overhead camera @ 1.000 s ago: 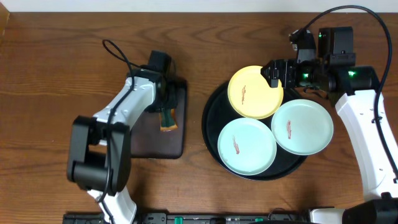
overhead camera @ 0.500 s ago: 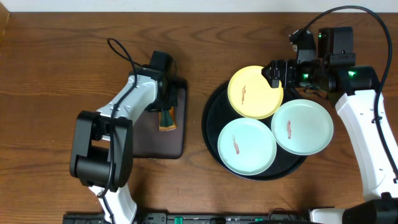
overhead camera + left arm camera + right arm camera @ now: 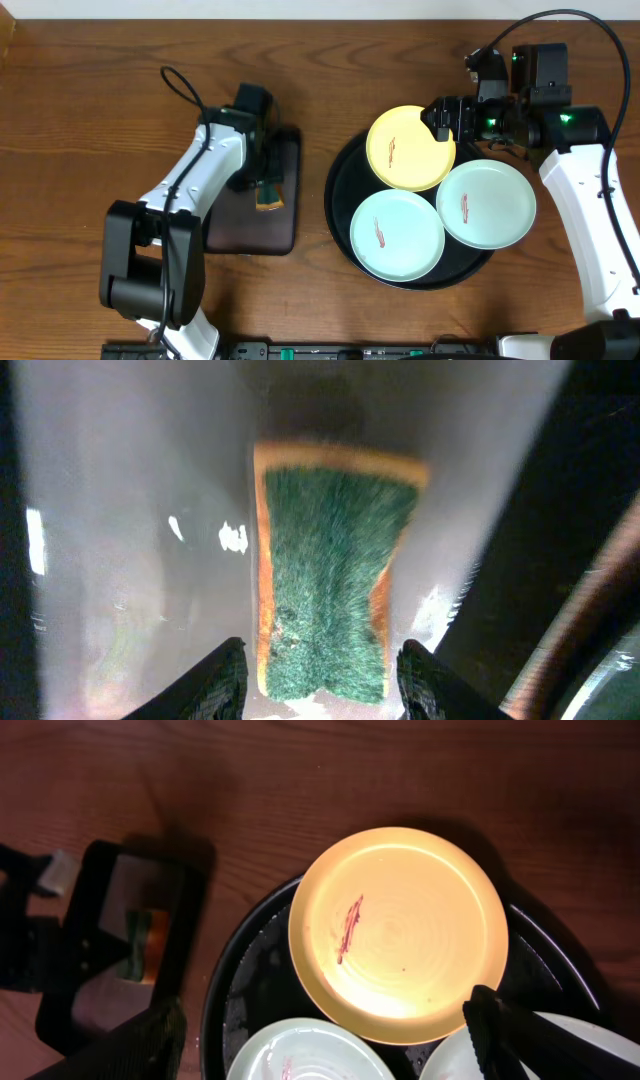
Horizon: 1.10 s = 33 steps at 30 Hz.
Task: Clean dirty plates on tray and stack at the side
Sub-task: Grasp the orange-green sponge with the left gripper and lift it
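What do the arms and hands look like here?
The left arm and right arm have glossy white shells and black joints. The left hand and right hand are black, two-fingered. A black cable loops above each arm; green lights glow on the right wrist.

White-shelled, black-jointed: the left arm [image 3: 200,170] with a looped black cable [image 3: 185,85] and black-fingered left gripper [image 3: 322,660], the right arm [image 3: 585,220] with green wrist lights [image 3: 565,118], an arcing black cable [image 3: 560,15] and matching right gripper [image 3: 322,1005].
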Motion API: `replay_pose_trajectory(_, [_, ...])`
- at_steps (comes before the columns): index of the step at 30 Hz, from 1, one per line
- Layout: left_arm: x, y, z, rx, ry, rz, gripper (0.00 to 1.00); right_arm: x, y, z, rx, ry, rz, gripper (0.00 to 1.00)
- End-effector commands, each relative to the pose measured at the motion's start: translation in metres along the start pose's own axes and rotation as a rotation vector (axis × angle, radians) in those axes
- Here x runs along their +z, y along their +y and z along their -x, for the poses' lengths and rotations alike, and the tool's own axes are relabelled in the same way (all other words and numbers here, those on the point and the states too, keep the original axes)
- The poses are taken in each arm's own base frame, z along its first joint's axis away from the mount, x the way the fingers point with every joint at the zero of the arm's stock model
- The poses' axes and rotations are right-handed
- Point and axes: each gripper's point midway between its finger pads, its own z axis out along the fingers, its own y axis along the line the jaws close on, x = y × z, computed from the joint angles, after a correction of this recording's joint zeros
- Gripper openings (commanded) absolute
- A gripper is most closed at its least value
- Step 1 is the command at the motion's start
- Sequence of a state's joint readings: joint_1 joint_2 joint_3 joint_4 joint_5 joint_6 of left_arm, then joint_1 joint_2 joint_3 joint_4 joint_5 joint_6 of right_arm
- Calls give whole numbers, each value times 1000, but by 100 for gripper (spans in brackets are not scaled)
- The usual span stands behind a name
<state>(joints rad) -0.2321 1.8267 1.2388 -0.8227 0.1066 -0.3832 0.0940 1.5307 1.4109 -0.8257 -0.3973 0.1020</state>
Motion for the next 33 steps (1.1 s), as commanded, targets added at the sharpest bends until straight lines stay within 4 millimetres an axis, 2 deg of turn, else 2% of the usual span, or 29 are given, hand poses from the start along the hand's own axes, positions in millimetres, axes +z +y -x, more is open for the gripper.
replay_pose_trajectory(1, [24, 6, -18, -58, 55, 14, 50, -5, 5, 6, 2, -18, 16, 88])
replay_pose_trajectory(4, [41, 8, -21, -58, 46, 9, 49, -5, 5, 6, 2, -18, 16, 88])
replay_pose_trajectory(6, [50, 9, -22, -58, 42, 6, 44, -5, 5, 6, 2, -18, 16, 88])
replay_pose_trajectory(8, [53, 11, -25, -57, 48, 9, 29, -5, 5, 6, 2, -18, 16, 88])
replay_pose_trajectory(10, [52, 11, -26, -32, 52, 10, 8, -5, 5, 6, 2, -18, 16, 88])
replay_pose_trajectory(11, [50, 11, -26, -11, 52, 11, 8, -5, 5, 6, 2, -18, 16, 88])
replay_pose_trajectory(17, [18, 3, -9, 42, 43, 6, 8, -5, 5, 7, 2, -18, 16, 88])
replay_pose_trajectory(18, [12, 1, -5, 52, 36, 2, 11, -5, 5, 7, 2, -19, 16, 88])
replay_pose_trajectory(20, [0, -4, 3, 60, 11, -9, 25, -5, 5, 7, 2, -18, 16, 88])
replay_pose_trajectory(22, [-5, -7, 10, 62, -16, -17, 34, -5, 5, 7, 2, -18, 16, 88])
replay_pose_trajectory(27, [-1, 2, 19, 62, -66, 36, 43, -5, 5, 7, 2, -19, 16, 89])
replay_pose_trajectory(33, [18, 3, 17, 64, -54, 43, 41, -5, 4, 7, 1, -19, 12, 90])
